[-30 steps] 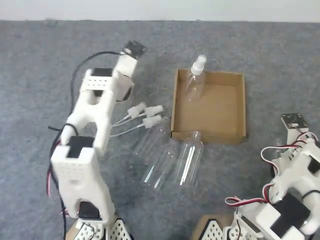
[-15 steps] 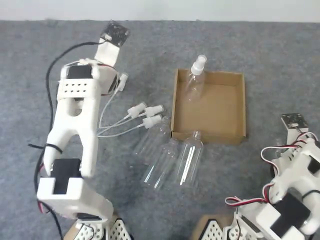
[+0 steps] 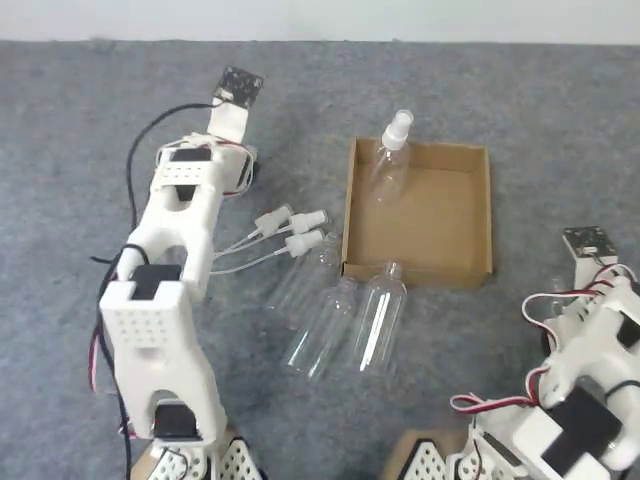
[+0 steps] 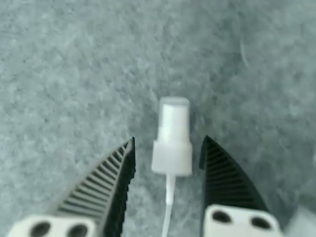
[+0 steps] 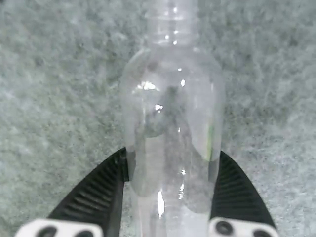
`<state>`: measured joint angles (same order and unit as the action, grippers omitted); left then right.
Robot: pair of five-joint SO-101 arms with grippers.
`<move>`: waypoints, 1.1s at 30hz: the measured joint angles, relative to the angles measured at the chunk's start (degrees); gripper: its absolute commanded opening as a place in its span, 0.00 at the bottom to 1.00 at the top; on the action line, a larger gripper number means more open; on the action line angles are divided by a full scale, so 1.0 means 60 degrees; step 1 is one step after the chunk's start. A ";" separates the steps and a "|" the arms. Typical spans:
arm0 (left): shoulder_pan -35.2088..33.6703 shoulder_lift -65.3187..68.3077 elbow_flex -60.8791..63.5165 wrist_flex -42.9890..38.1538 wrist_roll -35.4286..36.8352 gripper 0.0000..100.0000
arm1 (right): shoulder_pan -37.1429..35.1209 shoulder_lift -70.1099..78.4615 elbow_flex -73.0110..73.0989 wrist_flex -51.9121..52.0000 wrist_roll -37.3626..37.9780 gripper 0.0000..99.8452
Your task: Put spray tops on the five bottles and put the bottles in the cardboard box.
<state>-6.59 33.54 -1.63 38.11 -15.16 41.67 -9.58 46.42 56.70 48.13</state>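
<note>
On the grey surface (image 3: 80,120), a spray top (image 4: 171,138) sits between the spread left jaws; the right jaws seemingly clasp a bottle (image 5: 170,123).

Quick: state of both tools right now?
Left tool: open, with a spray top lying between its jaws, not gripped.
Right tool: closed on a clear bottle.
</note>
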 measured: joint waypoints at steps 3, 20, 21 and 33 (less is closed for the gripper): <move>-0.0073 0.0703 -0.0703 0.0044 0.0103 0.20 | 0.0000 0.0000 0.0000 0.0000 0.0000 0.17; -0.0029 0.3751 -0.7238 0.7092 0.0161 0.01 | 0.0000 0.0000 0.0000 0.0000 0.0000 0.17; -0.0044 0.3824 -0.7575 0.7692 0.0161 0.01 | 0.0000 0.0000 0.0000 0.0000 0.0000 0.17; -0.0410 0.2945 -0.7634 1.0037 0.0249 0.01 | 0.0000 0.0000 0.0000 0.0000 0.0000 0.17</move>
<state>-9.05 51.21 -47.43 98.33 -13.67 41.67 -9.58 46.42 56.70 48.13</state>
